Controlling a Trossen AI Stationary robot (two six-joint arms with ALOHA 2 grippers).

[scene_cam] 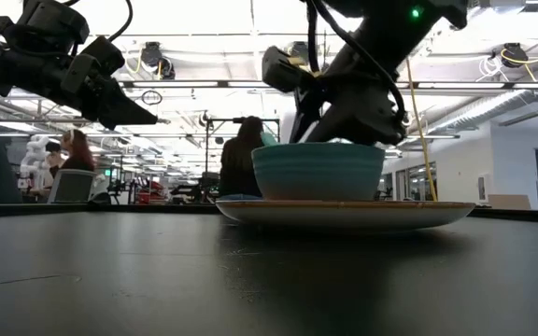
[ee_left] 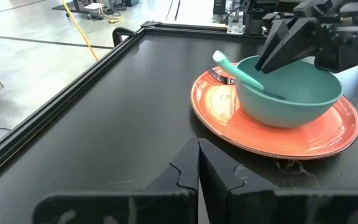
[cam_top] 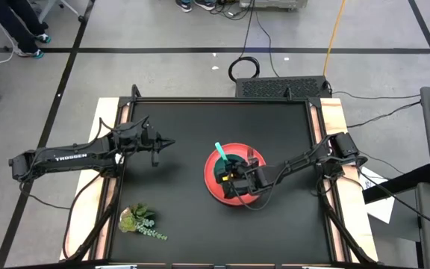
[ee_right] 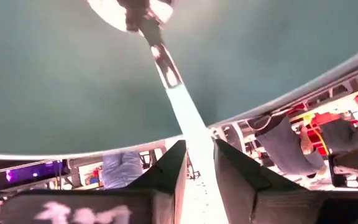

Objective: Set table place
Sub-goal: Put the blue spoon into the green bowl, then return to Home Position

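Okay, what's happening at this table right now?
The right gripper is down over the bowl, which sits on the red plate. Its fingers are slightly apart around the spoon, which leans in the bowl. A fork lies on the plate's far side. The left gripper is shut and raised over the table, away from the plate.

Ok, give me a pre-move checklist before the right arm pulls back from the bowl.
1. Bowl seated on the red plate: ok, it stands upright on it.
2. Spoon inside the bowl, handle leaning over the rim: ok.
3. Right gripper let go of the spoon: cannot tell; its jaws stand apart either side of the handle in the right wrist view, but contact is unclear.
4. Fork placed: cannot tell; only a bit shows at the plate's edge.
5. Left gripper out of the way: ok, jaws shut, parked apart from the plate.
6. Plant sprig off the route: ok, near the table corner.
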